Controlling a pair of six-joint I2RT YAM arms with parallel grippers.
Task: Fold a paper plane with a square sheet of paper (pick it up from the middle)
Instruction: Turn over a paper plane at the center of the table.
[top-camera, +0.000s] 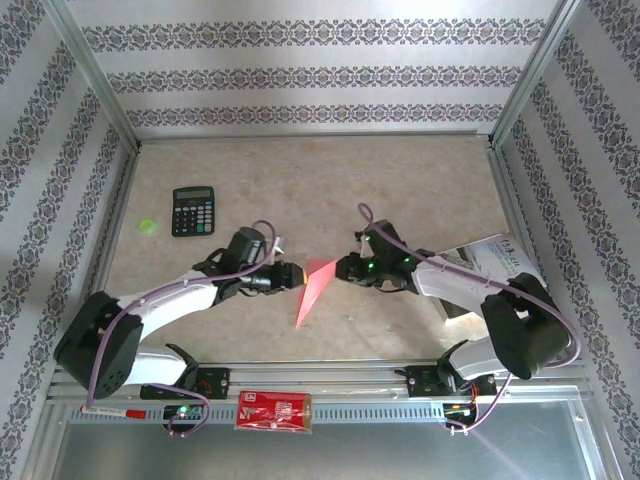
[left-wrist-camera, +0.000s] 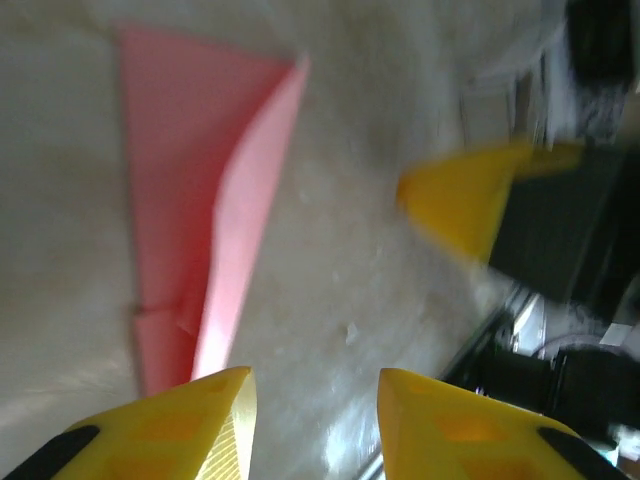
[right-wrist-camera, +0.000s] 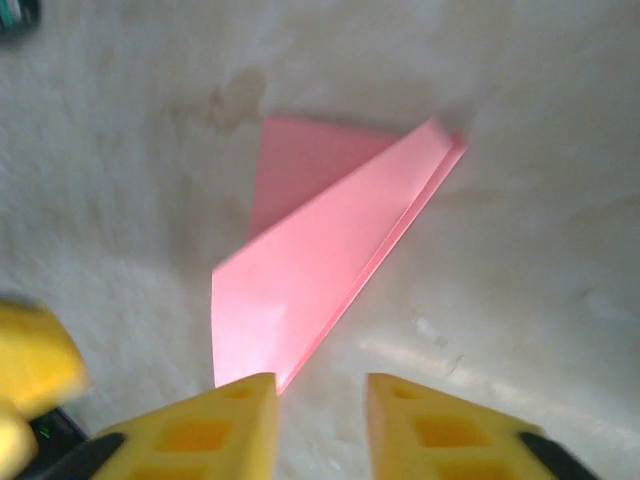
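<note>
The paper plane (top-camera: 313, 288), a pointed dart of folded pink-red paper, lies on the table between my two grippers, its tip toward the near edge. My left gripper (top-camera: 291, 274) stands just left of its wide end, jaws open and empty. In the left wrist view the plane (left-wrist-camera: 190, 220) lies ahead and left of the left gripper (left-wrist-camera: 315, 385), one flap raised. My right gripper (top-camera: 346, 268) stands just right of the wide end, also open. From the right wrist, a corner of the plane (right-wrist-camera: 320, 260) reaches the left fingertip of the right gripper (right-wrist-camera: 322, 385), not between the jaws.
A black calculator (top-camera: 193, 210) and a small green disc (top-camera: 148, 225) lie at the back left. A white printed leaflet (top-camera: 497, 258) lies under the right arm. A red printed packet (top-camera: 274, 410) rests on the front rail. Metal frame posts bound the table.
</note>
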